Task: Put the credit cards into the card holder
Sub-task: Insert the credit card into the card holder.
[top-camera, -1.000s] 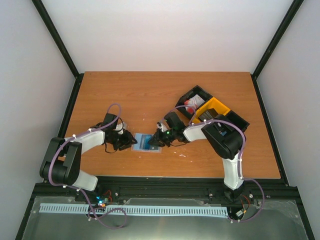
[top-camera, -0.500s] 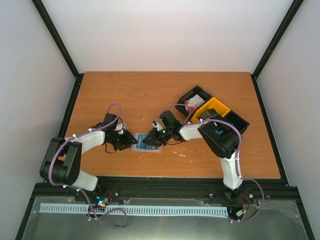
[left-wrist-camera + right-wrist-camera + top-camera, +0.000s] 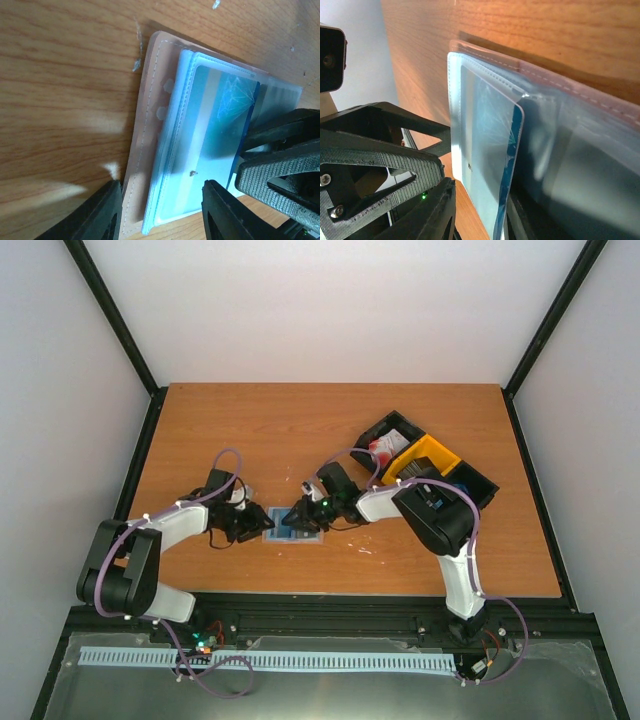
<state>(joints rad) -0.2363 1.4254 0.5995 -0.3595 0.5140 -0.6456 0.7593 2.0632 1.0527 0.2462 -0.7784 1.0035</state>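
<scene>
The card holder [image 3: 312, 537] lies open on the table, tan-pink outside [image 3: 150, 100], pale blue inside. A blue credit card [image 3: 220, 125] sits mostly inside its clear front slot, with one edge sticking out. My right gripper [image 3: 298, 517] is closing on that edge; the card's edge [image 3: 490, 150] runs between its fingers [image 3: 437, 210]. It also shows in the left wrist view [image 3: 250, 152]. My left gripper [image 3: 254, 523] is open, its jaws [image 3: 160, 200] straddling the holder's near end. More credit cards, white-and-red [image 3: 383, 449], lie in a black bin.
A row of bins stands at the back right: a black one [image 3: 397, 427], a yellow one [image 3: 436, 453] and another black one [image 3: 476, 483]. Black frame posts stand at the table's far corners.
My right gripper has moved slightly left over the holder, carrying the blue card into the slot. The left gripper has stayed at the holder's left end.
</scene>
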